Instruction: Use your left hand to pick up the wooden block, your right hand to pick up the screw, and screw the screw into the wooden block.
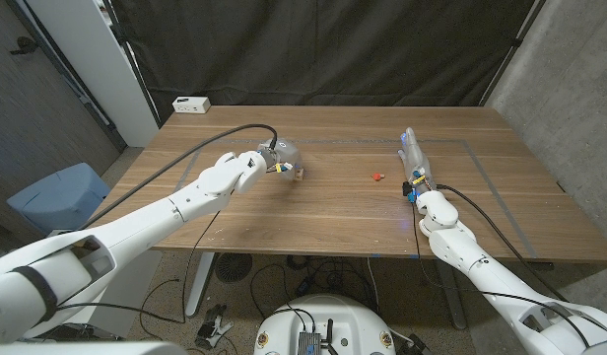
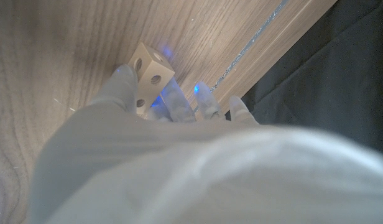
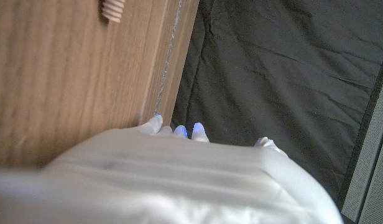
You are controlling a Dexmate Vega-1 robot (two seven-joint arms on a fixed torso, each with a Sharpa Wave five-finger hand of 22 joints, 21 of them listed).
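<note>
**Operator:** On my head view the left hand (image 1: 252, 164) is at the wooden block (image 1: 298, 175), left of the table's middle. My left wrist view shows the fingers (image 2: 123, 84) touching the block on both sides. It looks like a grasp, though I can't tell whether the block is off the wood.

**Observer:** And the screw?

**Operator:** The screw (image 1: 376, 177) lies on the table (image 1: 343, 212), a small red thing between the block and my right hand (image 1: 416, 166), apart from both. In the right wrist view its ribbed end (image 3: 111, 9) shows at the frame's edge, blurred.

**Observer:** Right hand holding anything?

**Operator:** Nothing. It stands near the table's right side with its fingers (image 3: 176, 130) stretched out and loose, pointing toward the far edge.

**Observer:** Anything in the way?

**Operator:** Nothing lies between either hand and its part. A white box (image 1: 191, 104) sits at the far left corner, well apart from the work. A black curtain (image 1: 333, 49) hangs behind the table, and a blue bin (image 1: 52, 197) stands on the floor to the left. A pale line (image 1: 501, 212) runs on the tabletop near the right hand.

**Observer:** Any writing?

**Operator:** None I can read. The white box has dark marks on its face, too small to make out. The block shows round holes on its faces, no label.
</note>
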